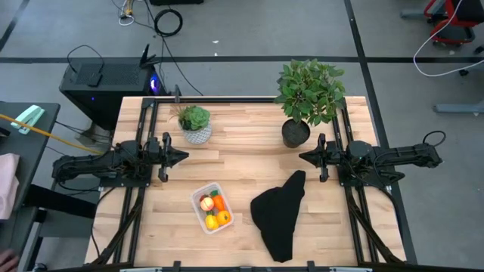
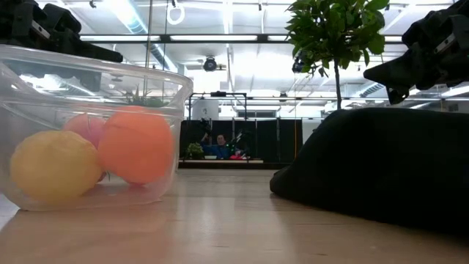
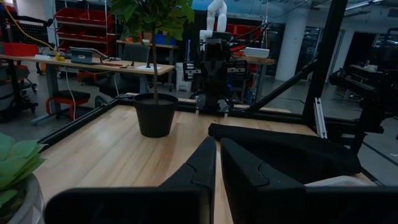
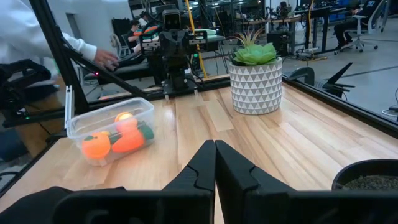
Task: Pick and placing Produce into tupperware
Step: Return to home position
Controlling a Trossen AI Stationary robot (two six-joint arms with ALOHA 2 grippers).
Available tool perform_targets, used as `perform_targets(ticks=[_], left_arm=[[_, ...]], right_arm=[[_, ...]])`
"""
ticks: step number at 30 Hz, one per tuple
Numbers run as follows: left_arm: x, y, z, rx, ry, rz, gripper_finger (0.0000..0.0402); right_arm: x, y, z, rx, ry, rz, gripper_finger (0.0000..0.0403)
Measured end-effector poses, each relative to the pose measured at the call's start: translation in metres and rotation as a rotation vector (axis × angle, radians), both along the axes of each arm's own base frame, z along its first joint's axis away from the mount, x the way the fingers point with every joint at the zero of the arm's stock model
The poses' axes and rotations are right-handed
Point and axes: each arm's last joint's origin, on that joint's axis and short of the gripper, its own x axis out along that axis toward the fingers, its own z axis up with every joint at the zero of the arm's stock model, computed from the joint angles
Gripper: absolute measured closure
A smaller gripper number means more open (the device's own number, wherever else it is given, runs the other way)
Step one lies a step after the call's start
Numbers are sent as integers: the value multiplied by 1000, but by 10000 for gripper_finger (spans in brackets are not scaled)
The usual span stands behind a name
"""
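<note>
The clear tupperware (image 1: 212, 208) sits on the table near its front edge, left of centre; it also shows in the low view (image 2: 88, 125) and the right wrist view (image 4: 112, 127). Inside lie the toy produce: a peach-red piece (image 1: 206, 202), orange pieces (image 1: 219, 202), a yellow one (image 1: 212, 222). My left gripper (image 1: 184, 157) hovers shut over the left side of the table, pointing toward the centre, touching nothing. My right gripper (image 1: 302, 157) hovers shut over the right side, facing it.
A crumpled black cloth (image 1: 280, 213) lies right of the tupperware. A small plant in a white patterned pot (image 1: 196, 125) stands at the far left, a taller leafy plant in a black pot (image 1: 302, 102) at the far right. A person's sleeve (image 4: 37, 31) shows beyond the table.
</note>
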Motion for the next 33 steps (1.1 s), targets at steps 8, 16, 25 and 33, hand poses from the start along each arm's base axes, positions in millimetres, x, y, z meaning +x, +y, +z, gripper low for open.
perform_targets(ticks=[8, 16, 25, 33], left_arm=[[0, 0, 0, 0, 0, 0, 361], [0, 0, 0, 0, 0, 0, 371], [0, 0, 0, 0, 0, 0, 366], [0, 0, 0, 0, 0, 0, 364]], right_arm=[[0, 0, 0, 0, 0, 0, 389], [0, 0, 0, 0, 0, 0, 389], [0, 0, 0, 0, 0, 0, 389], [0, 0, 0, 0, 1, 0, 389]])
